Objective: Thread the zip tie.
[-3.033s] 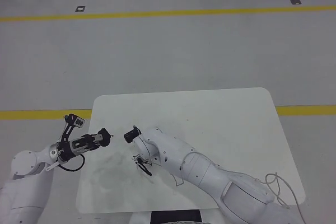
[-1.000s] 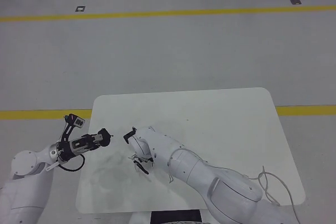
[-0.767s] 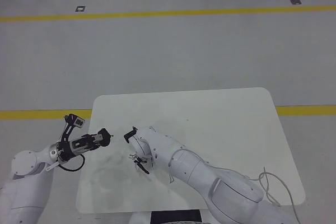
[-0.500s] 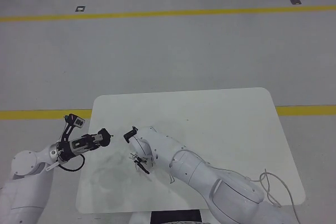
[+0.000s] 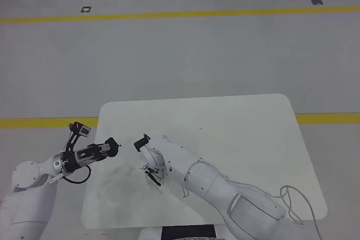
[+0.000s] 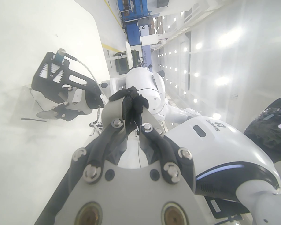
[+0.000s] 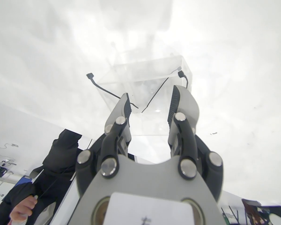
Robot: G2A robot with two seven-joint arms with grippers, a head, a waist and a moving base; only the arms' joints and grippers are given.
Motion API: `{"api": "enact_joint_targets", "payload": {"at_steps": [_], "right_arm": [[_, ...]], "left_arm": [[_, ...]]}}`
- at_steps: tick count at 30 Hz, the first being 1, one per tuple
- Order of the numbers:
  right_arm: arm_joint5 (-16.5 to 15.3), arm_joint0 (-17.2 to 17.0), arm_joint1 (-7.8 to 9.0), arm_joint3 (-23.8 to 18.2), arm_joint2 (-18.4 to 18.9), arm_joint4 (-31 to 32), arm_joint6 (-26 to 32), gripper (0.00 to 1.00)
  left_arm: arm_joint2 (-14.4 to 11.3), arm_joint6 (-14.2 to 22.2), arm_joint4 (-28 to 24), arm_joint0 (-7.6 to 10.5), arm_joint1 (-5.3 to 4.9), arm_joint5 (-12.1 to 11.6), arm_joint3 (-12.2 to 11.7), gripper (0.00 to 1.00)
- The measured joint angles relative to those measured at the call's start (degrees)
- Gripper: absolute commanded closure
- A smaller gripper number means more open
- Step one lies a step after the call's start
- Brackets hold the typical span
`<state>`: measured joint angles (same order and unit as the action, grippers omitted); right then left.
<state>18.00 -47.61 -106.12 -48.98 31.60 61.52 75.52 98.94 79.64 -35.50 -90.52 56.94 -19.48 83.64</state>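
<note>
Two black zip ties lean in a clear plastic box (image 7: pixel 152 71) on the white table (image 5: pixel 240 132). One zip tie (image 7: pixel 103 89) has its head outside the box wall. The other zip tie (image 7: pixel 180 73) has a thin strap slanting down inside. My right gripper (image 7: pixel 152 94) is open just above the box, its fingers (image 7: pixel 126 105) astride the strap ends. In the top view the right gripper (image 5: pixel 150 176) is near the table's front left. My left gripper (image 6: pixel 132 98) is shut and held above the table's left edge (image 5: pixel 114 146), apart from the box (image 6: pixel 23 99).
The table's rounded left corner (image 5: pixel 105 111) lies just beyond the left gripper. The right arm's white forearm (image 5: pixel 192 174) stretches across the front of the table. A cable (image 5: pixel 300 201) hangs off the front right edge. Grey floor with yellow lines surrounds the table.
The right arm's wrist and elbow have shifted slightly while its gripper stays over the box. The left arm has not moved.
</note>
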Motion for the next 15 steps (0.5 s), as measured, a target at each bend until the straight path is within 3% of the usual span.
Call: {"api": "enact_joint_targets", "payload": {"at_steps": [6,15], "right_arm": [[-0.7,-1.1,0.84,-2.3,1.3,1.2,0.4,0.63],[-4.5,-3.0,2.0,-4.8,3.0,1.5,1.4,0.64]], "left_arm": [[0.0,0.0,0.0,0.0,0.0,0.0,0.0,1.0],[0.0,0.0,0.0,0.0,0.0,0.0,0.0,1.0]]}}
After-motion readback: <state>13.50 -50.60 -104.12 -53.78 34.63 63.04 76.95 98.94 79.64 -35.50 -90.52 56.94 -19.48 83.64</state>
